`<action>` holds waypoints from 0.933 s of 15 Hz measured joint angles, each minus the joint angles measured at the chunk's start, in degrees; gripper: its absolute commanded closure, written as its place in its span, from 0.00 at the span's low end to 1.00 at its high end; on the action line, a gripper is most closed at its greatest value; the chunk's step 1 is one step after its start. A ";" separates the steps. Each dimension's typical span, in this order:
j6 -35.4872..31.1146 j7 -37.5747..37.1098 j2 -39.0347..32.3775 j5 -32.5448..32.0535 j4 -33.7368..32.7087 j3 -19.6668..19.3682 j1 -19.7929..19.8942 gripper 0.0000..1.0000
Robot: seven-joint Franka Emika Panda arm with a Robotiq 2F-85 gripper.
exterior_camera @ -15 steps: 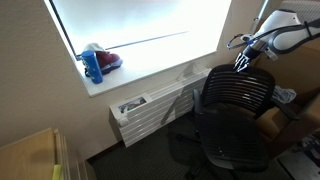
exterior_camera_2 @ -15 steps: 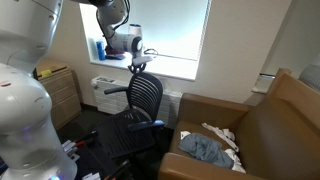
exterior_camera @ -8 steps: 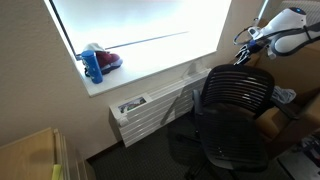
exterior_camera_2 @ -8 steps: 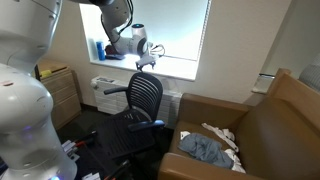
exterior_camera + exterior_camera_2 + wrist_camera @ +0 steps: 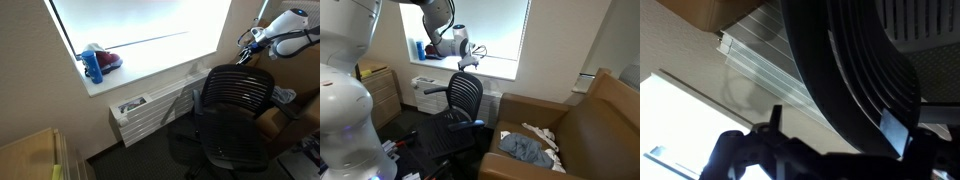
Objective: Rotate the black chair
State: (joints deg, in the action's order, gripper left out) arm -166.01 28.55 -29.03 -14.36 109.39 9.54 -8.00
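Gripper [image 5: 472, 62] hangs spread and empty just above the top rim of the black chair [image 5: 235, 100], which stands beside the white radiator [image 5: 150, 110]. Probably heavy but free-swivelling; its stiff backrest edge [image 5: 840, 80], out from the pivot, looks the best place to push.

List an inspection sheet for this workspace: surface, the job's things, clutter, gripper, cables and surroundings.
Surface: dark floor, mostly shadowed.
Job's things: large black mesh-backed swivel office chair, upright by the white slatted radiator.
Clutter: blue bottle and red object on the white windowsill; grey-blue cloth on the brown leather sofa.
Gripper: dark gripper open, above the backrest, not touching.
Cables: dark ones along the robot arm, looping out near its wrist.
Surroundings: bright window, light wooden cabinet.
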 measured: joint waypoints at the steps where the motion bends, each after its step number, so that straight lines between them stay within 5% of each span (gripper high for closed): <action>1: 1.17 -0.01 0.10 0.00 -0.19 0.00 0.55 0.00; 4: 7.88 2.16 0.60 0.88 -1.87 0.97 3.85 0.00; 7: 21.40 13.80 1.95 8.13 -4.79 5.79 10.51 0.00; 10: 34.03 22.36 2.71 13.23 -8.49 6.44 13.26 0.00; 14: 35.84 23.16 2.67 13.55 -9.22 6.16 13.05 0.00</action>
State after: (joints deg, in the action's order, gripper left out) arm -130.17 51.72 -26.36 -0.82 100.17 15.70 5.05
